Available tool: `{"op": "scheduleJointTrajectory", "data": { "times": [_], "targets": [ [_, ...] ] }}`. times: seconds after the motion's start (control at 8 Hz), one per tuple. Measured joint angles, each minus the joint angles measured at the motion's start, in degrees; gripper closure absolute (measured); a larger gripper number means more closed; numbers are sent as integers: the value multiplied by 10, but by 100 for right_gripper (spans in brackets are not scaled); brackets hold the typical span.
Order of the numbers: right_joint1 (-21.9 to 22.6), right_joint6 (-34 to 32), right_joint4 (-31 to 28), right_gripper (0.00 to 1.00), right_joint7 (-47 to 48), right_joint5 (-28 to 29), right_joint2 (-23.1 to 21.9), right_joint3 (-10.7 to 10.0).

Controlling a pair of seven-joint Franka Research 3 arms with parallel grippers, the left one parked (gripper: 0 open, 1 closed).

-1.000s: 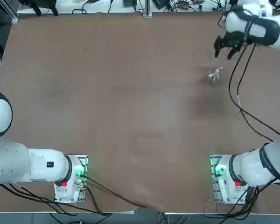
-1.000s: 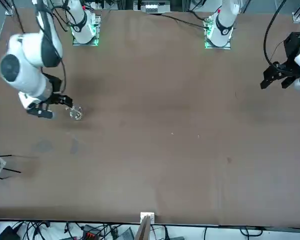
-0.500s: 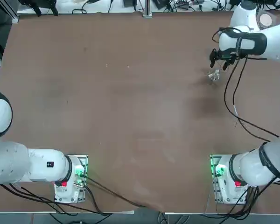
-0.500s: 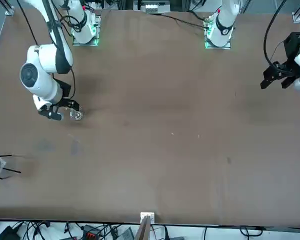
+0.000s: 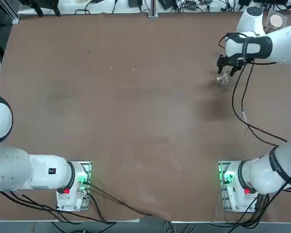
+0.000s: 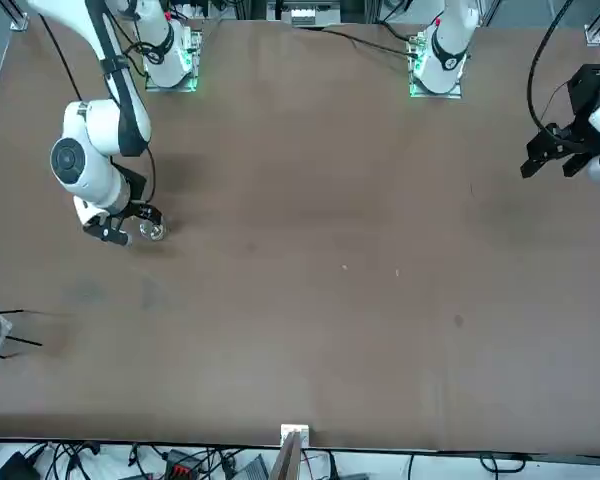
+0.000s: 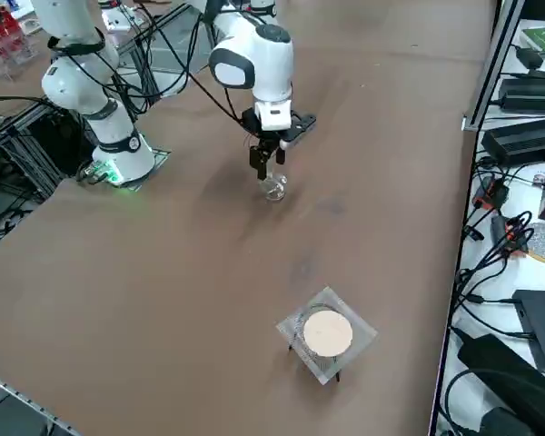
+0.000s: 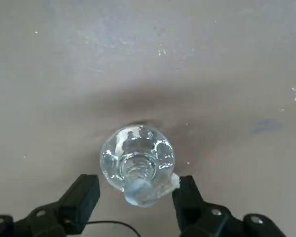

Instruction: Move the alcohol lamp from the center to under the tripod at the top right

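The right gripper (image 8: 138,178) has its two black fingers (image 8: 84,195) spread wide apart, and it is not holding anything. The alcohol lamp (image 8: 137,160), a little round glass thing you can see through, is on the big brown table (image 5: 136,111) by the fingertips, between the two sides. Its top is whitish and very near one finger, but I can't tell if they touch. From above, the lamp is in the upper right of the frame, and in the front view it is in the upper left. The right arm (image 6: 115,110) is white with black bits, and it bends down to the lamp. Long black wires (image 5: 252,124) hang off it in loops. The tripod (image 7: 328,333) is well apart from the lamp. It is at the top right seen from above, and at the left edge in the front view. It has a round white disc on a see-through gray square, with thin dark legs poking out. The lamp is not under it.
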Motion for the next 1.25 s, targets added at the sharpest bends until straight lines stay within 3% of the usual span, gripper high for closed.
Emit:
{"op": "scheduleJointTrajectory", "data": {
  "times": [0.62,1.0,1.12,1.25],
  "targets": [
    [-1,0,0,33,2,0,12,0],
    [-1,0,0,53,2,1,15,0],
    [0,-1,4,68,2,6,12,1],
    [-1,-1,5,68,2,6,10,0]
  ]
}}
